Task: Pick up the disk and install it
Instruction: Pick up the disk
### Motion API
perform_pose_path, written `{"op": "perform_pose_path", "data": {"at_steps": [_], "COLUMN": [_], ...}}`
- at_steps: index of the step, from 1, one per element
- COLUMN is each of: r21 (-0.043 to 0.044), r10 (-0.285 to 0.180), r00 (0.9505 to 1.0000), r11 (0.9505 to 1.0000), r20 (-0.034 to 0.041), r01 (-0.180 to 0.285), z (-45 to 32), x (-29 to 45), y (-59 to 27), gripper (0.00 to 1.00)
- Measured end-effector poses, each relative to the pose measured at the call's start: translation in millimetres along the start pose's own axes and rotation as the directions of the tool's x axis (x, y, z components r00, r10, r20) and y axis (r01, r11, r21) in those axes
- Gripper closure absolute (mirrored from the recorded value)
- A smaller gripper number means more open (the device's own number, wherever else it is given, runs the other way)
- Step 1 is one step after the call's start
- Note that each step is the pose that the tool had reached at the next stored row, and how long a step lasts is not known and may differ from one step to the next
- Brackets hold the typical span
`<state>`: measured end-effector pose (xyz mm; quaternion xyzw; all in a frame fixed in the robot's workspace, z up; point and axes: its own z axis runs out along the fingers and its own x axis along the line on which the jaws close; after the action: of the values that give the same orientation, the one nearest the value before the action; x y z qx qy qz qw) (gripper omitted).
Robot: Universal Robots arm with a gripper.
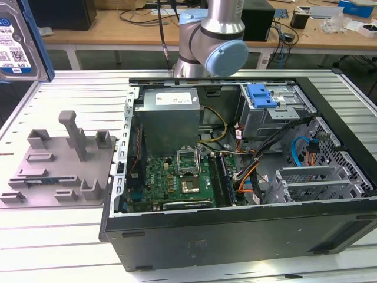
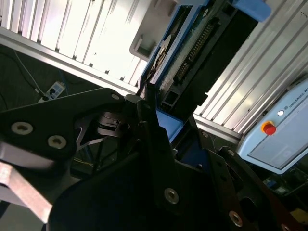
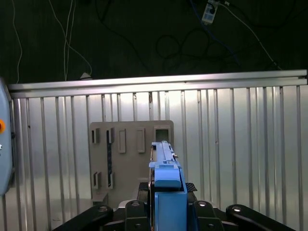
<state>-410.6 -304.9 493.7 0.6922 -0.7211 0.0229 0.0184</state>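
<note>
Claw point(image 3: 167, 211) clenched on disk point(image 1: 17, 41), edge-up above table point(image 3: 231, 144). Looks stiff, heavyish, prob shock-sensitive; I'd grip by the rigid edges/rails, not the label.

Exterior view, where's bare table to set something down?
Bare slatted table lies between the grey fixture and the near edge, and behind the fixture. The open computer case is crowded with cables. The gripper holds the disk.
</note>
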Motion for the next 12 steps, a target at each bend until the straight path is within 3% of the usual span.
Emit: {"op": "perform_pose_path", "data": {"at_steps": [2,6,12], "r21": [0.0,-0.0004,-0.0012], "r10": [0.0,0.0,0.0], "r00": [1.0,1.0,1.0], "r11": [1.0,1.0,1.0], "r20": [0.0,0.0,0.0], "r01": [0.0,0.0,0.0], "z": [-1.7,-5.7,-6.6], "x": [4.2,19.4,37.3], "y": [-1.9,-7.2,-15.1], "gripper": [0.63,0.63,0.63]}}
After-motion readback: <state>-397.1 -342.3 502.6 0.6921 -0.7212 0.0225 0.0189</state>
